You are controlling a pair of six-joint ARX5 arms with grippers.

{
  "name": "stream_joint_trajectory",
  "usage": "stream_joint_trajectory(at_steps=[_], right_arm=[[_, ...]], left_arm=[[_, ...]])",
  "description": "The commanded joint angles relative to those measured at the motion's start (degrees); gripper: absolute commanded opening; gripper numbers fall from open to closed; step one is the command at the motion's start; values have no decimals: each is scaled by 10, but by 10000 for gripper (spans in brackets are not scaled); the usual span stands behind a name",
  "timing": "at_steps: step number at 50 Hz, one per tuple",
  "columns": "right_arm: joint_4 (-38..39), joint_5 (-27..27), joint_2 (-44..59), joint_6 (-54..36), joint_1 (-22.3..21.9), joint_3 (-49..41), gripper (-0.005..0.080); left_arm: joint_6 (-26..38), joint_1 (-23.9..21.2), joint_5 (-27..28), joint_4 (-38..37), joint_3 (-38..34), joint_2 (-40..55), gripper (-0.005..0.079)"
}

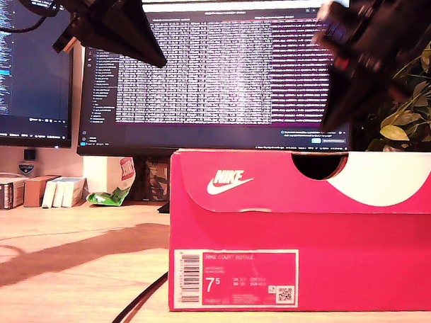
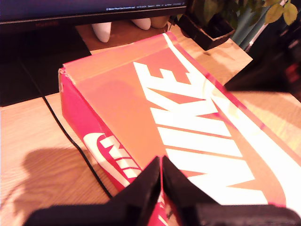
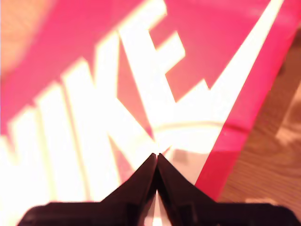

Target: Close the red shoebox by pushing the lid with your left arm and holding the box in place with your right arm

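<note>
Red shoebox (image 1: 305,235) — light, stiff cardboard, apt to slide on smooth desk (image 1: 70,256) — best pressed flat on lid (image 2: 188,108); my first gripper (image 2: 160,170) and my second gripper (image 3: 157,165) both pressed together, holding nothing.

This is looking like an office desk. Two big computer screens (image 1: 219,69) are glowing with text, and small boxes (image 1: 30,190) are sitting on the wooden table (image 1: 70,263) near the left screen.
</note>
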Motion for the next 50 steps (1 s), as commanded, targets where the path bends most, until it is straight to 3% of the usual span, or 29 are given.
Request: stream_joint_trajectory(at_steps=[1, 16, 28, 38, 50], right_arm=[[2, 11, 14, -7, 9, -7, -13], [24, 33, 24, -22, 13, -7, -13], [80, 64, -14, -20, 9, -7, -12], [144, 105, -68, -7, 0, -7, -13], [180, 133, -125, -5, -37, -7, -13]], left_arm=[[3, 6, 0, 2, -11, -6, -19], [15, 27, -2, -9, -11, -15, -19], [56, 48, -59, -14, -11, -48, -19], [109, 95, -72, -27, -11, -69, -19], [165, 178, -30, -27, -11, -91, -19]])
